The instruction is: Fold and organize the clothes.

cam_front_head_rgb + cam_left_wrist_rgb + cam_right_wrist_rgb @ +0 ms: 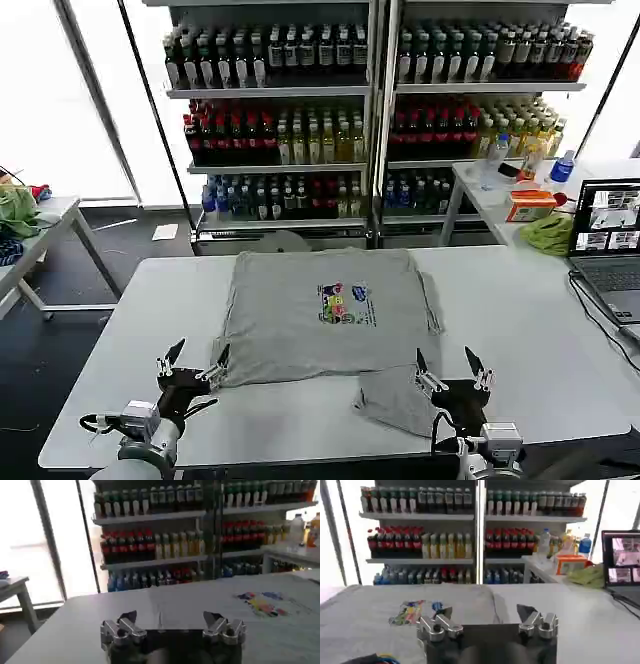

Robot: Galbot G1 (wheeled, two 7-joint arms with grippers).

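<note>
Grey shirt point(325, 310) flat mid-table, folding not begun. Left gripper point(193, 365) at its near-left corner, right gripper point(453, 370) at near-right flap — both wide, empty. Next: pinch hem.

We cannot read any words, brand names or numbers here. The flat light grey cotton shirt point(325, 310) on the white table has a small print of many colours point(345, 303) on its chest, but its marks are too small for us to make out. The labels on the rows of drink bottles point(290, 135) on the shelves are too small too. So are the little pictures on the open laptop screen point(608, 215).
</note>
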